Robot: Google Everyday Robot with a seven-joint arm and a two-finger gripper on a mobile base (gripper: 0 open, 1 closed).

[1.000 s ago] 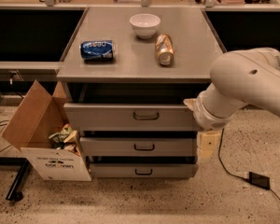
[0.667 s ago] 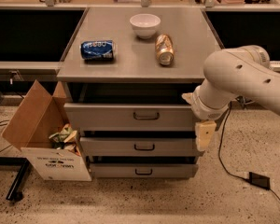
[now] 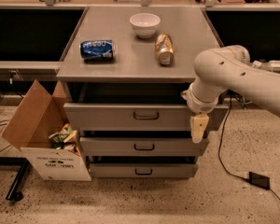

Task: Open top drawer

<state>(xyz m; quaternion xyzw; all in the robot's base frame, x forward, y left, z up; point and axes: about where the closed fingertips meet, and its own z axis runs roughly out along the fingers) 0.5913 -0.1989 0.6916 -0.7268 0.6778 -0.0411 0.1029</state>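
1. The top drawer (image 3: 112,117) sits directly under the grey worktop (image 3: 130,64). Its front is the tallest and widest of the three, and a dark gap shows between its upper edge and the worktop
2. Its small dark handle (image 3: 146,116) is in the middle of the front, and nothing touches it
3. The claw (image 3: 199,129) hangs pointing down at the right end of that drawer's front, well to the right of the handle. Its pale tip reaches past the front's lower edge towards the middle drawer (image 3: 143,147)
4. The claw is wide open, but it cannot be told from this angle whether it touches the drawer front
5. The thick pale arm (image 3: 233,73) comes in from the right edge and bends down beside the near right corner of the worktop
6. A blue can (image 3: 97,49) lies on its side on the left of the worktop, a white bowl (image 3: 144,24) stands farther back in the middle, and a gold can (image 3: 164,49) lies just near of the bowl with one end facing forward
7. The bottom drawer (image 3: 143,171) is the narrowest and sits lowest
8. An open cardboard box (image 3: 42,129) with scraps inside stands on the floor just left of the drawers
9. A black cable (image 3: 224,157) runs over the speckled floor on the right to a small black block (image 3: 260,180)
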